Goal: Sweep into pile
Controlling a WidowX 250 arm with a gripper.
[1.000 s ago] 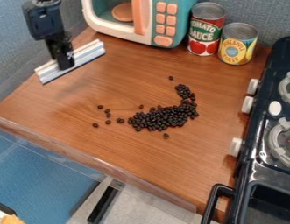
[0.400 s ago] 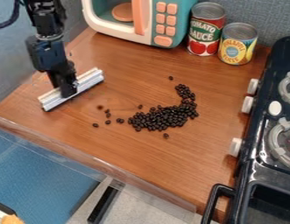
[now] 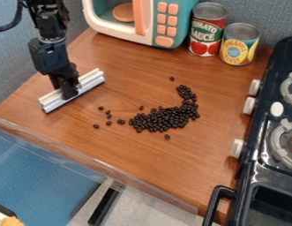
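Wood countertop (image 3: 130, 154), small glossy black beans (image 3: 166, 118), seemingly oval

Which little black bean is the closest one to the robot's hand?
The small round black bean at the top of the scatter left of the dark bean pile. Every other bean, even the farthest-left one, lies farther from the black robot hand.

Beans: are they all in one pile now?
No, a few beans lie apart, left of the main pile.
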